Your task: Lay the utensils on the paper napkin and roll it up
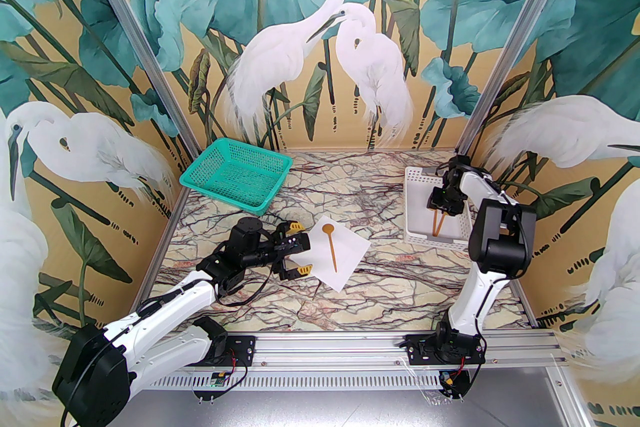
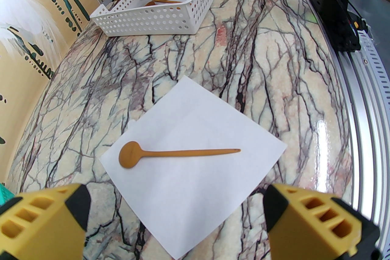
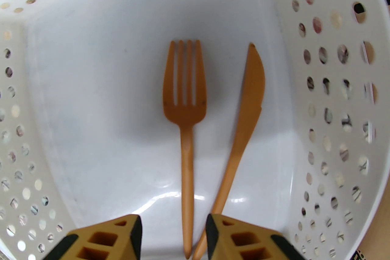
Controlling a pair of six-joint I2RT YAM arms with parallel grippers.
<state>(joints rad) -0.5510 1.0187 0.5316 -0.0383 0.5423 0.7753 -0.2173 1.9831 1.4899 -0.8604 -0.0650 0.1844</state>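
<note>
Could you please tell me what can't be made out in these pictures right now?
- Right wrist view: the fork and knife handle ends reach the bottom edge between the right gripper's fingers; whether they touch is unclear.
- Top view: that gripper covers most of both in the white basket; the thin handles are too small to tell apart.
- Left wrist view: basket wall and gripper hide nearly all of both.

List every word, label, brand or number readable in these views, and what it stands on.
No readable text anywhere. The white perforated plastic basket, white paper napkin, orange-brown spoon, fork, knife and green mesh basket bear no print; the small circuit board at the left arm's base is too small to read.
</note>
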